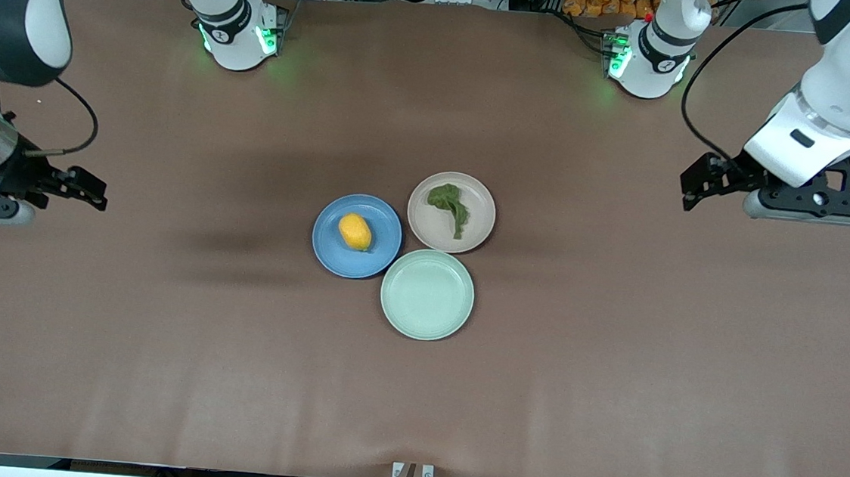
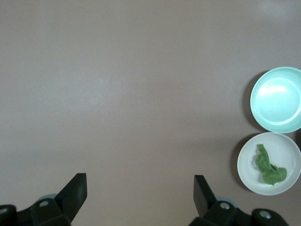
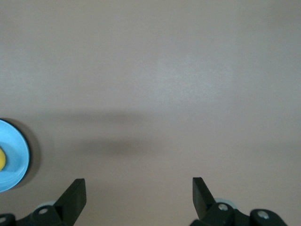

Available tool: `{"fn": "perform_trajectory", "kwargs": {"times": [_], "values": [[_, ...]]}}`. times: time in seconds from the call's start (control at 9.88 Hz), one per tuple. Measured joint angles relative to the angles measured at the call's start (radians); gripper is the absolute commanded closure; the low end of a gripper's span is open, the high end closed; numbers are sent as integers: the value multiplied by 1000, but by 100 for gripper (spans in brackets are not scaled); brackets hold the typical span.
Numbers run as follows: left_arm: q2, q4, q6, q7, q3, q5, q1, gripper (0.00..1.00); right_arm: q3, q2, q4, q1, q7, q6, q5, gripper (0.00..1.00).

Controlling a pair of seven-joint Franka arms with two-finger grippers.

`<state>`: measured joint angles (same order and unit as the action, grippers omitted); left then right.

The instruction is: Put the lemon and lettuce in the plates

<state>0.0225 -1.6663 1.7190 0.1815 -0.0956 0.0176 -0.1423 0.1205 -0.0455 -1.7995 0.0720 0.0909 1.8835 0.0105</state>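
The lemon (image 1: pixel 355 231) lies in the blue plate (image 1: pixel 329 253) at the middle of the table. The lettuce (image 1: pixel 450 204) lies in the beige-pink plate (image 1: pixel 478 224) beside it, toward the left arm's end. My left gripper (image 1: pixel 690 190) is open and empty, up over bare table at the left arm's end. Its wrist view shows the lettuce (image 2: pixel 269 169) in its plate (image 2: pixel 287 147) at the edge. My right gripper (image 1: pixel 87 191) is open and empty, over bare table at the right arm's end. Its wrist view shows the blue plate's rim (image 3: pixel 18 162) and a sliver of lemon (image 3: pixel 2 160).
A pale mint-green plate (image 1: pixel 427 294) stands touching the two others, nearer to the front camera; it holds nothing and also shows in the left wrist view (image 2: pixel 276 99). The brown table (image 1: pixel 613 359) spreads wide around the plates.
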Motion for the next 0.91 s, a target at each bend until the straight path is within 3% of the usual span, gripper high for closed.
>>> {"fn": "perform_trajectory", "kwargs": {"times": [0.3,0.91], "values": [[-2,39,-86,-4,-5,-1,0,0,-21,31,76,-13,0,-124,8,0],[-2,86,-109,-4,-6,-1,4,0,-34,31,213,-20,-2,-268,10,0]]}}
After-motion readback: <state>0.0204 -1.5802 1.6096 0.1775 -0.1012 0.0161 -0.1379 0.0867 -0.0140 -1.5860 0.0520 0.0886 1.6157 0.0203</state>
